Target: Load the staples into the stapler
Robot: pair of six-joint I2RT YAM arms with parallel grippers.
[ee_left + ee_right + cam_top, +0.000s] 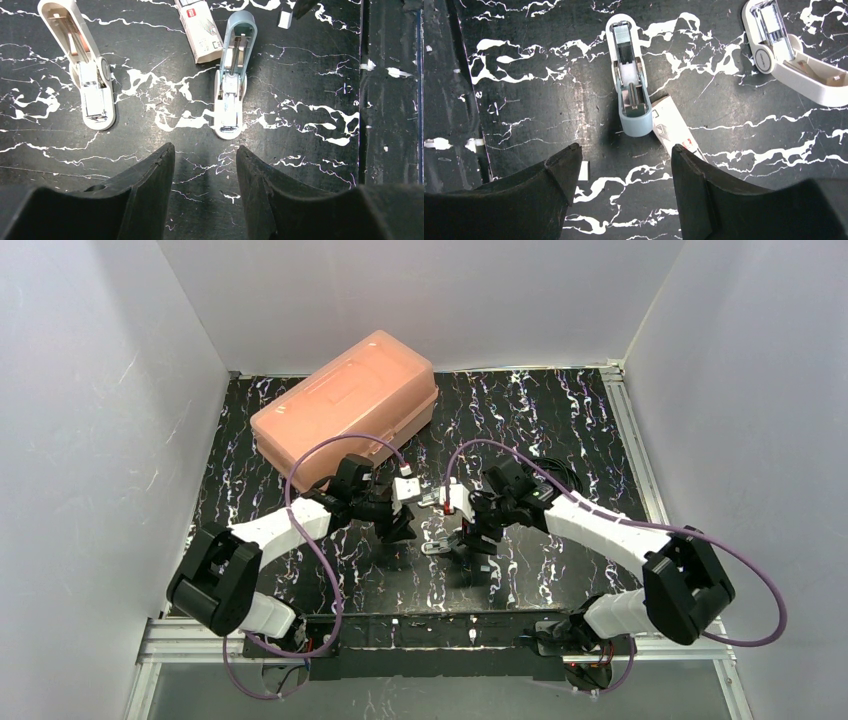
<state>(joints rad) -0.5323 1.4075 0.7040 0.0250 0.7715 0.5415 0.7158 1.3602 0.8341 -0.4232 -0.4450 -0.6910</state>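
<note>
The stapler (92,75) is pale tan and white and lies opened flat on the black marbled table, its silvery metal strip facing up. In the right wrist view the stapler (794,62) is at the upper right. My left gripper (204,146) is open and empty, and hovers near a second, pale teal stapler (232,75) that also lies open. My right gripper (625,147) is open and empty too, just short of the teal stapler (629,80). A white staples box (674,131) with a red label touches that stapler's end. I cannot make out loose staples.
A small white block (583,171) lies by my right gripper's left finger, and the small white block (285,19) shows at the top of the left wrist view. A translucent orange case (345,410) stands at the back left. The table's front rail (390,120) runs close by.
</note>
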